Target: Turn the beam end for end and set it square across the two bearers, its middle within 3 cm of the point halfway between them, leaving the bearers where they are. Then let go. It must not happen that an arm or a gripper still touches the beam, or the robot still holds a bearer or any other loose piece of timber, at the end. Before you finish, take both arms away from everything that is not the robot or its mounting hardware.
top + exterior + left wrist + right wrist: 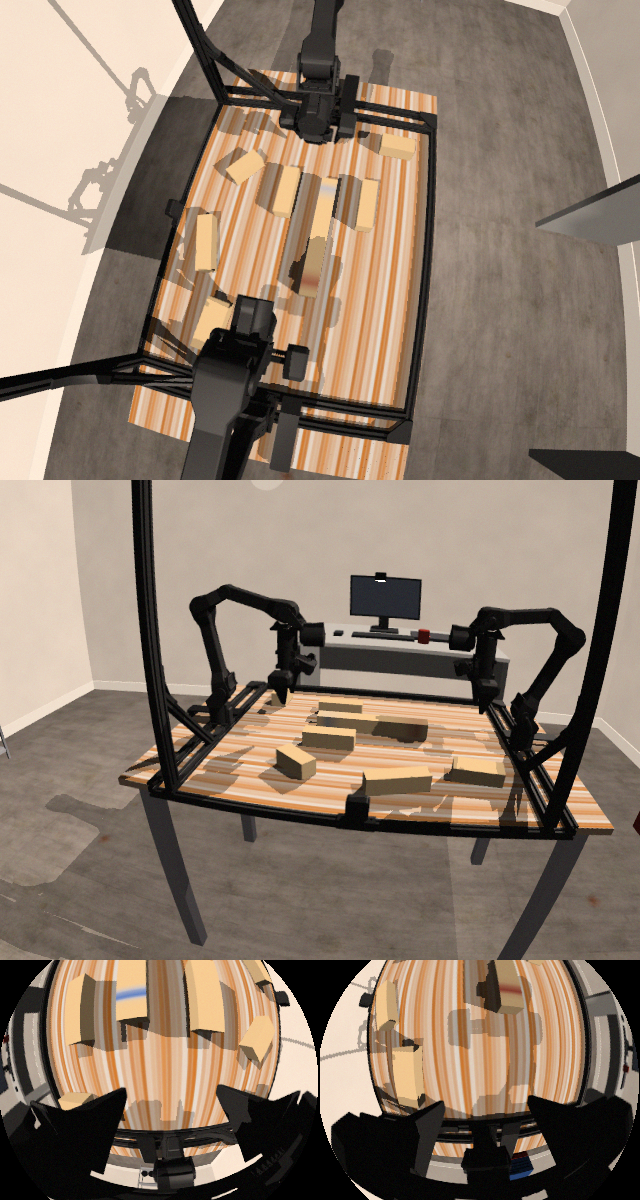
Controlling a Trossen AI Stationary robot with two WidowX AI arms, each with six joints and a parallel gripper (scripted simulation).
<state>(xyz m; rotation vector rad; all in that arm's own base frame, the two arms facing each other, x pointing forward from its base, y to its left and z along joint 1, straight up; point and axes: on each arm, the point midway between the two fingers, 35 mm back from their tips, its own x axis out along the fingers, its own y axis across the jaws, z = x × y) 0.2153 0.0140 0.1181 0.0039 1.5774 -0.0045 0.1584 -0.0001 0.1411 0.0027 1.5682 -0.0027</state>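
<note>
The long beam [317, 237] lies flat on the table between the two bearers [285, 191] [367, 205], parallel to them, and sticks out past them toward the right arm. It has a blue band near its far end and a red band near its near end. In the side view the beam [372, 722] sits between the bearers [339, 705] [328, 737]. My left gripper [281, 691] hangs open and empty above the table's far edge [170, 1114]. My right gripper [484, 702] [487, 1103] hangs open and empty above the opposite edge, well back from the beam's red end [507, 990].
Loose wooden blocks lie around: one tilted [245, 166], one near the left arm's base [397, 146], one by the side rail [206, 242], one under the right arm [209, 320]. A black frame [426, 248] rims the table.
</note>
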